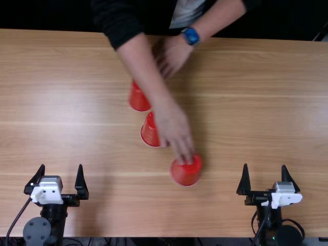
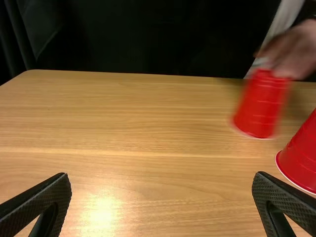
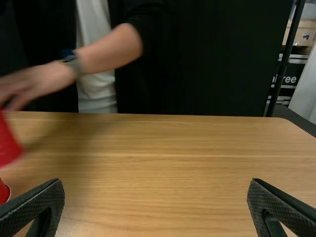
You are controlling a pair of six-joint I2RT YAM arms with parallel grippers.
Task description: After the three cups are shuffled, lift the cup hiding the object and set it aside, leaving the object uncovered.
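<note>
Three red cups stand upside down in a slanted row on the wooden table. The far cup (image 1: 138,97) (image 2: 260,106) is partly hidden by a person's forearm. Then comes the middle cup (image 1: 150,130) (image 2: 300,157), and nearest me is the third cup (image 1: 186,171), with the person's hand (image 1: 177,136) resting on top of it. The person's other hand (image 1: 171,54) (image 3: 29,86), which wears a blue watch, lies near the far edge. My left gripper (image 1: 58,179) (image 2: 160,177) is open and empty at the near left. My right gripper (image 1: 264,179) (image 3: 154,183) is open and empty at the near right. A blurred red cup (image 3: 7,143) shows in the right wrist view.
The table (image 1: 266,102) has bare wood on its left and right sides. A person in dark sleeves leans over the far edge, one forearm (image 1: 143,72) reaching across the middle above the cups.
</note>
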